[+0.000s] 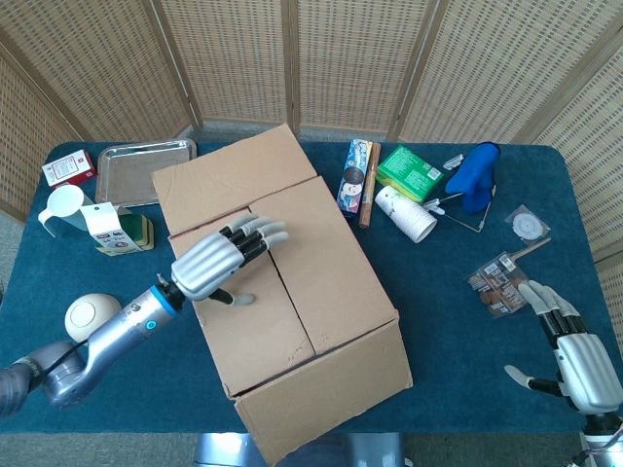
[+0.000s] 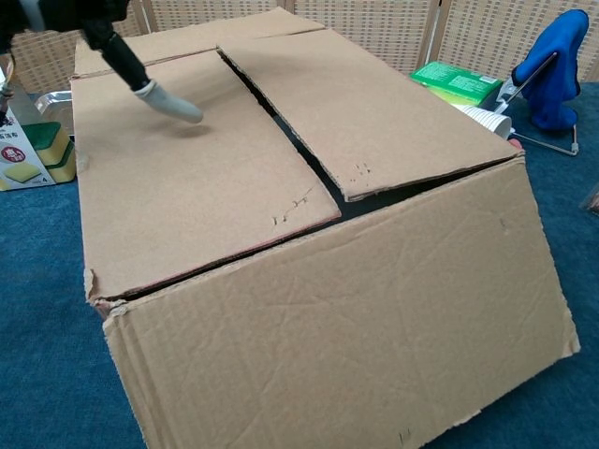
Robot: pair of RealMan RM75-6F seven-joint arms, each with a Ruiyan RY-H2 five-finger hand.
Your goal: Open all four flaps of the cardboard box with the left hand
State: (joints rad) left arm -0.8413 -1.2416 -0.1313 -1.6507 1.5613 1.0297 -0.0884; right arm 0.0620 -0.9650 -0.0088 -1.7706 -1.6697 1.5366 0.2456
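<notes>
The cardboard box (image 1: 292, 282) lies slantwise in the middle of the blue table. Its near flap (image 2: 356, 327) hangs open down the front and its far flap (image 1: 234, 175) lies folded back. The two long top flaps (image 2: 187, 178) lie flat with a dark seam between them. My left hand (image 1: 219, 258) hovers over the far part of the left top flap, fingers stretched toward the seam, holding nothing; the chest view shows only one pale fingertip (image 2: 173, 105) just above the cardboard. My right hand (image 1: 574, 355) hovers open at the table's near right corner.
Left of the box are a carton (image 1: 107, 229), a white cup (image 1: 60, 206), a white bowl (image 1: 93, 319), a steel tray (image 1: 146, 170) and a red packet (image 1: 68, 169). Behind and to the right lie a snack tube (image 1: 354, 175), green box (image 1: 410, 172), paper cup (image 1: 406, 214), blue cloth (image 1: 472, 175) and small packets (image 1: 498, 284).
</notes>
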